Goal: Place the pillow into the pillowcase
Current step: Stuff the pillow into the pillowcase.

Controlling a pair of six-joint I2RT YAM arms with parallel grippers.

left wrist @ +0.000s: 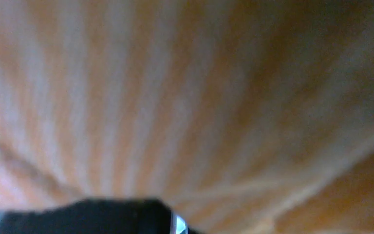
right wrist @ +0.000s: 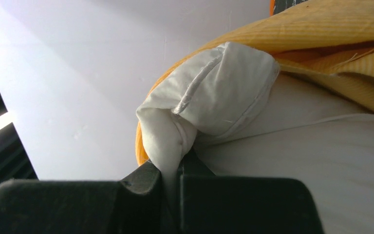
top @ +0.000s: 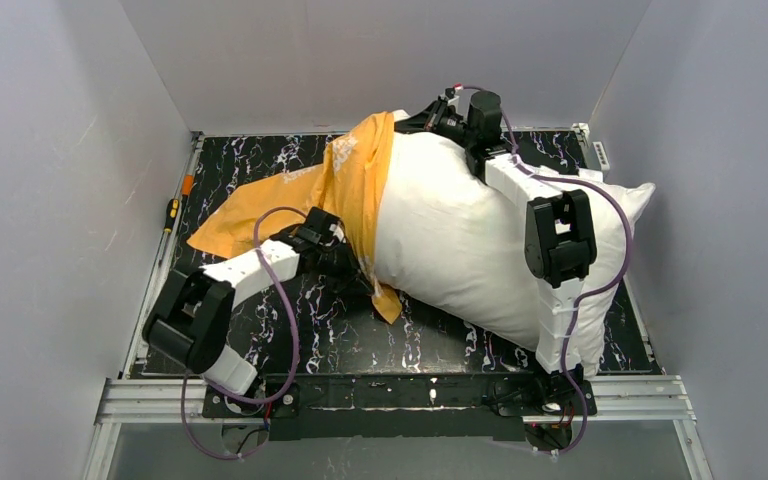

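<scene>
The plump white pillow (top: pixel 460 240) lies across the middle and right of the table. The orange pillowcase (top: pixel 290 200) is drawn over its left end and trails off flat to the left. My left gripper (top: pixel 352 262) sits at the case's near hem, beside the pillow. Blurred orange cloth of the pillowcase (left wrist: pixel 185 97) fills the left wrist view, its folds running down toward the hidden fingers, which are shut on it. My right gripper (top: pixel 430 118) reaches over the pillow to its far corner. In the right wrist view, that gripper (right wrist: pixel 173 180) is shut on the pillow's corner (right wrist: pixel 214 92), with the pillowcase (right wrist: pixel 321 29) behind.
The black marbled table (top: pixel 360 330) is boxed in by grey walls on three sides. A screwdriver (top: pixel 172 212) lies along the left edge. An aluminium rail (top: pixel 410 395) with the arm bases runs along the front. The right arm's links rest over the pillow.
</scene>
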